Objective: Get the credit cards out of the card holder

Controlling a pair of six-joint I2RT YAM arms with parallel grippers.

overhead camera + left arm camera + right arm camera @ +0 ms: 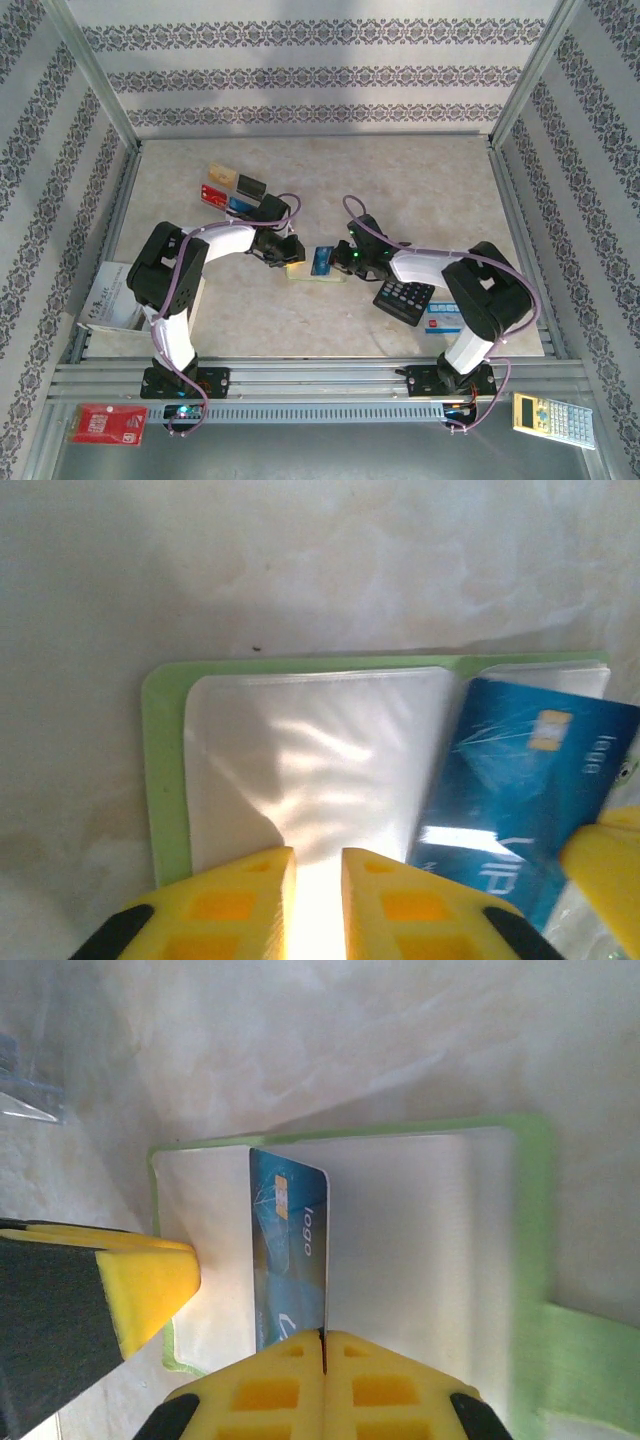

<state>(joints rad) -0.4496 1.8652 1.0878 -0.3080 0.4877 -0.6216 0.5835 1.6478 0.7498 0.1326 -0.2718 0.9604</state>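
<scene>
Open lime-green card holder [530, 1220]; right gripper [323, 1352] pinches the blue card [290, 1260]; left gripper [318, 880], slightly parted, apparently presses a sleeve.

5 credit cards [231, 192], 1 card holder [299, 271], 2 calculators [404, 297], 1 red packet [108, 424], 1 blue-and-white box [441, 319].

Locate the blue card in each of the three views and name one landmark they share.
Top external: the blue card lies at table centre, between the two grippers.
Left wrist: lower right, lying slantwise over the right half of the card holder.
Right wrist: centre-left, standing lengthwise, its lower edge at the closed tips of the right gripper.
Shared landmark: the lime-green card holder beneath the card.
</scene>
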